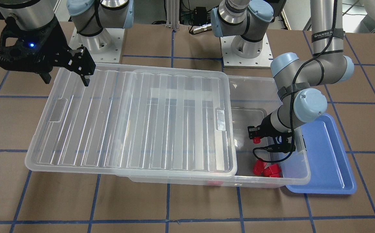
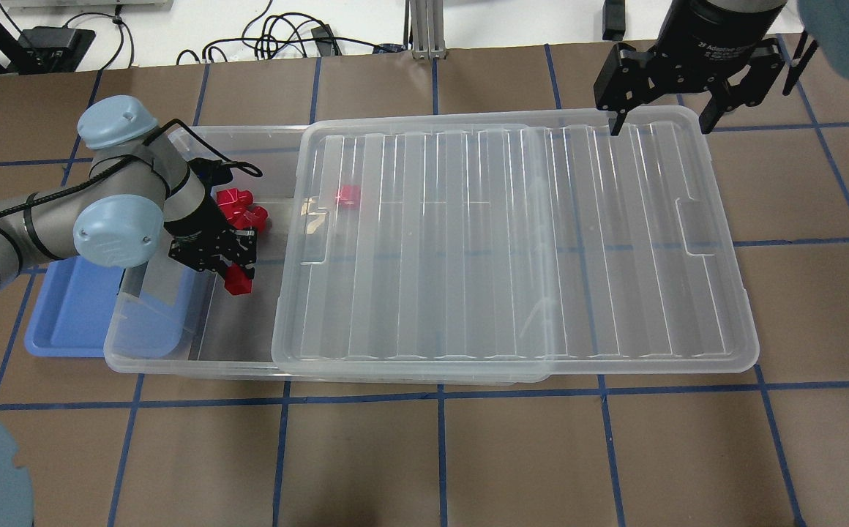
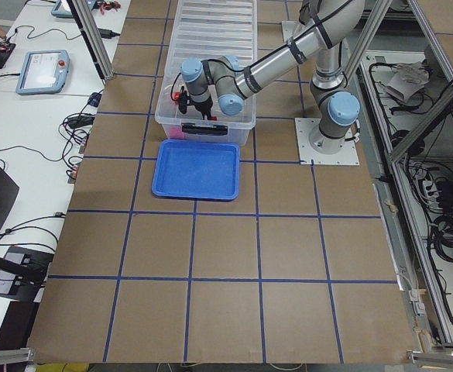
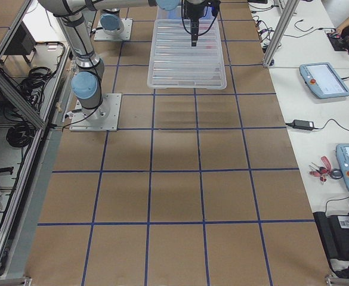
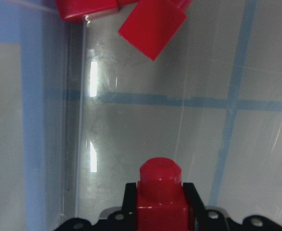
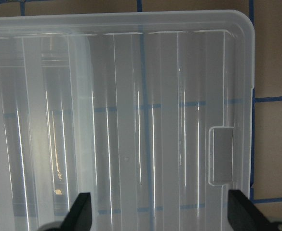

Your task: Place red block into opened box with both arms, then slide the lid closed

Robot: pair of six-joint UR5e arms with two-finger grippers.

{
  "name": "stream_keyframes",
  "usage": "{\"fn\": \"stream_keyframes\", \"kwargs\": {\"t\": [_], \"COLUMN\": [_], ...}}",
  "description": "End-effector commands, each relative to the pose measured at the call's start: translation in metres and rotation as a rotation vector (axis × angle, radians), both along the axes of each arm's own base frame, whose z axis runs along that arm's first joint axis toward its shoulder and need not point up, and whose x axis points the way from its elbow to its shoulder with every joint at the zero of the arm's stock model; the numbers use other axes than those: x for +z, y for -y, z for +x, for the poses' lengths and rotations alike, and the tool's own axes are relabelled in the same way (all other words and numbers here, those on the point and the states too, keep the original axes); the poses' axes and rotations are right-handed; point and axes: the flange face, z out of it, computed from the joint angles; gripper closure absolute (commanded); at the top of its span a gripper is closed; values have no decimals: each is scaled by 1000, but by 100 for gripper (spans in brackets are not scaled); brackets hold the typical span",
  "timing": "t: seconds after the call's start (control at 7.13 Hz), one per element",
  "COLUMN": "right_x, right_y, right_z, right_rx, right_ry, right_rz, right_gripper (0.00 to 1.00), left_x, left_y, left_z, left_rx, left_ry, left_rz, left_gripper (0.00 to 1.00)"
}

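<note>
My left gripper (image 2: 237,275) is shut on a red block (image 2: 238,282) and hangs inside the uncovered end of the clear box (image 2: 152,363). In the left wrist view the red block (image 5: 160,191) sits between the black fingers, narrow end pointing out. Three more red blocks (image 2: 242,209) lie piled on the box floor at its far wall, and another (image 2: 349,195) shows through the lid. The ribbed clear lid (image 2: 512,241) rests on the box, shifted toward the robot's right and overhanging that end. My right gripper (image 2: 660,126) stands open above the lid's far right corner, holding nothing.
A shallow blue tray (image 2: 66,316) lies against the box's short end under my left arm. Both arm bases (image 1: 244,51) are bolted behind the box. Brown table surface with blue tape lines (image 2: 439,454) surrounds the box.
</note>
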Motion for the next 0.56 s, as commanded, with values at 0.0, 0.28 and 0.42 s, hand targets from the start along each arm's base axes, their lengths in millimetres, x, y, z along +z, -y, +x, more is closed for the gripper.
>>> {"fn": "stream_keyframes", "kwargs": {"t": [0.0, 0.28, 0.42], "right_x": [0, 0, 0], "right_y": [0, 0, 0], "right_z": [0, 0, 0], "right_rx": [0, 15, 17], "right_ry": [-2, -2, -4], "right_rz": [2, 2, 3], "right_gripper": [0, 0, 0], "left_x": [-8, -13, -13], "left_y": [1, 2, 2], "left_z": [0, 0, 0], "left_rx": [-5, -5, -5], "left_ry": [-1, -4, -4], "left_rz": [9, 17, 17], "left_gripper": [100, 100, 74]}}
